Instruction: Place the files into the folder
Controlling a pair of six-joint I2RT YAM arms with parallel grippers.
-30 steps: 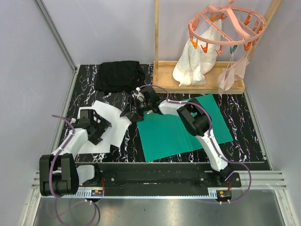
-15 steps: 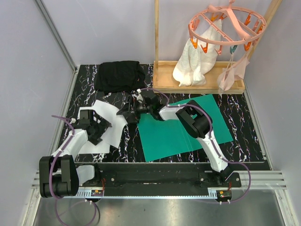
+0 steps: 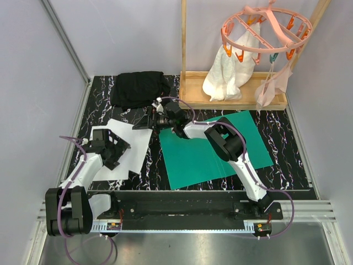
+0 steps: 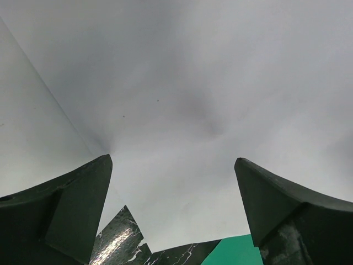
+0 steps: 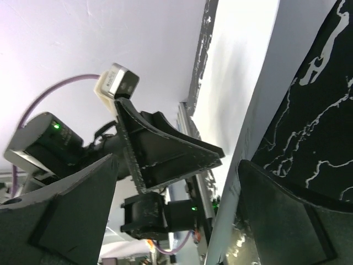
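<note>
While both arms reach over the left half of the table (image 3: 287,138), the files (image 3: 138,144) lie there as two white sheets, flat and overlapping, one skewed across the other. The folder (image 3: 187,157) lies flat to their right, apart from them, with a strip of the black marbled top showing between the two. None of the paper is on or in the folder.

The left fingers (image 3: 115,146) sit over the middle of the sheets, spread wide with nothing clamped between them. From the left wrist, white paper fills almost the whole view between the two dark fingers, the edge of one sheet runs as a thin line across the other, and a corner of teal and a bit of marble show at the bottom.

The right arm stretches from its base across the folder, and the right fingers (image 3: 143,123) are at the far right corner of the files, also wide apart and holding nothing. In the right wrist view the edge of a sheet runs between them beside bare marble, with the left arm's end beyond; they are well above the table, though contact cannot be made out.

A folded black cloth (image 3: 139,88) lies at the far edge. To its right stands a wooden frame (image 3: 220,104) with a pink peg hanger (image 3: 259,49) and white cloths (image 3: 229,74).
</note>
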